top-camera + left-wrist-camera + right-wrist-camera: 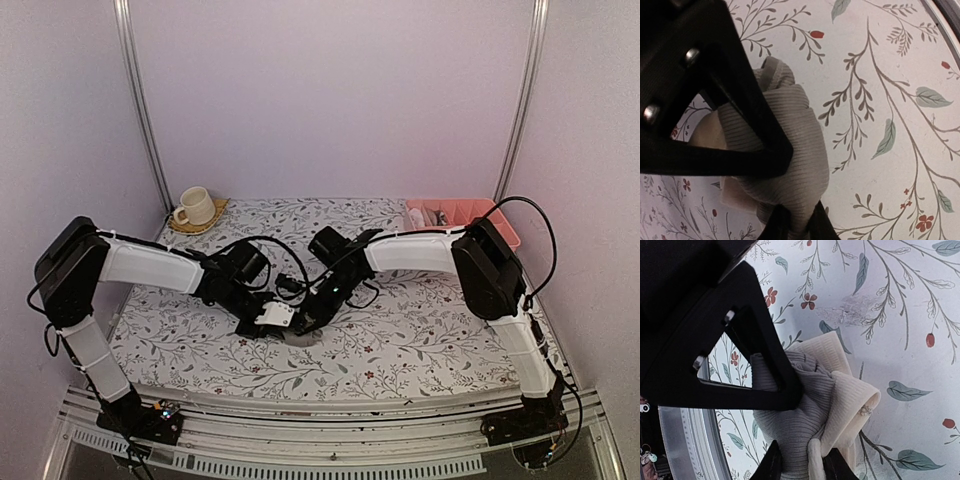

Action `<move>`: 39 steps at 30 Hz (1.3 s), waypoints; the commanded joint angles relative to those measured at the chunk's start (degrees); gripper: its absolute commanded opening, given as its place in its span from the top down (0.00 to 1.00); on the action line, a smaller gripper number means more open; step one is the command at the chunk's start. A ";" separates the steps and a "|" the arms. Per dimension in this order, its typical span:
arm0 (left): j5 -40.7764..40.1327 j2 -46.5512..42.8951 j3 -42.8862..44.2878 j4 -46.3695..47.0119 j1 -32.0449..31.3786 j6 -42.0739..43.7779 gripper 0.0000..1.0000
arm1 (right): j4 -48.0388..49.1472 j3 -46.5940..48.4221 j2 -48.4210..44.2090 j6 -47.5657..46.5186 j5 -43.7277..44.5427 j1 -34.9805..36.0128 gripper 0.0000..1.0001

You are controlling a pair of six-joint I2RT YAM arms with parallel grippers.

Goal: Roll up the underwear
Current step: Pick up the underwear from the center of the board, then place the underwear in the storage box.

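The taupe ribbed underwear [795, 145] with a wide cream waistband [850, 390] is bunched up between my two grippers near the table's front middle. It is mostly hidden by the grippers in the top view [296, 336]. My left gripper [795, 225] is shut on one end of its taupe cloth. My right gripper [801, 465] is shut on the other end, pinching taupe cloth [790, 425] and cream edge together. In the top view the two grippers meet, left [268, 318] and right [305, 318]. The grey underwear with white edging is out of view.
A cream mug [194, 206] stands on a coaster at the back left. A pink tray [495, 215] with small items sits at the back right. The floral tablecloth [420, 340] covers the table. A metal rail [690, 440] runs along the front edge.
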 commanded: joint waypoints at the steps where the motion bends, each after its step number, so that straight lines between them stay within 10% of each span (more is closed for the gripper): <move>1: -3.95 2.68 -0.56 -2.91 1.01 -2.37 0.75 | -2.18 -0.31 0.72 -0.92 0.40 0.83 0.97; 10: 2.07 -9.31 -1.71 -0.73 5.91 -6.79 0.03 | 4.30 -8.39 -8.64 1.52 3.79 -2.59 0.98; 26: -11.77 -20.80 -16.20 30.20 12.65 -28.63 0.01 | 20.68 -22.91 -33.19 14.03 40.57 -19.11 0.98; 39: -15.09 -23.38 -21.70 41.13 13.04 -31.07 0.02 | 27.33 -25.80 -33.79 18.84 42.97 -32.51 0.98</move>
